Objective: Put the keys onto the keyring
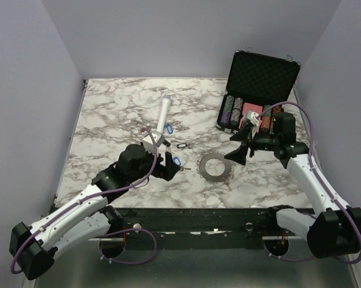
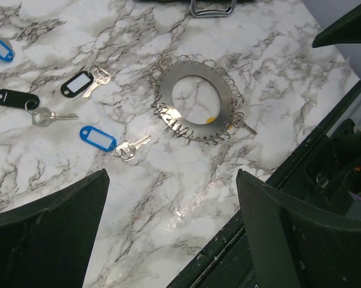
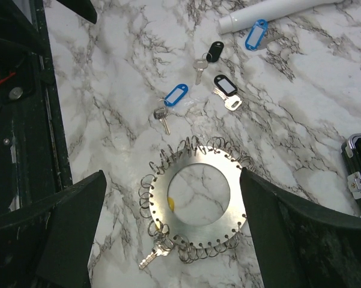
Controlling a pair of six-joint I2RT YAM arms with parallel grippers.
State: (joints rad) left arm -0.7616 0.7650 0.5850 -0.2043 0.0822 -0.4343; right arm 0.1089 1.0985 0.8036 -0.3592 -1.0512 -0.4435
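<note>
Left gripper [image 1: 168, 165] and right gripper [image 1: 240, 153] both stand open and empty, flat grey toothed metal keyring [image 1: 216, 166] lying on the marble table [image 1: 108, 114] between them, small tagged metal keys [image 2: 99, 138] loose beside it; risk: thin flat keys could skid from closing fingers

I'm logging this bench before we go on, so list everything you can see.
Table: one, white marble, under everything.
Keyring: one, grey, centre right.
Keys: four loose, two blue-tagged, two black-tagged, left of keyring; one more on its rim.
Cylinder: one, white, beyond the keys.
Case: one, black, open, far right.
Chips: several stacks, mixed colours, in case.
Left hand: one, black, open, by the keys.
Right hand: one, black, open, right of keyring.
</note>
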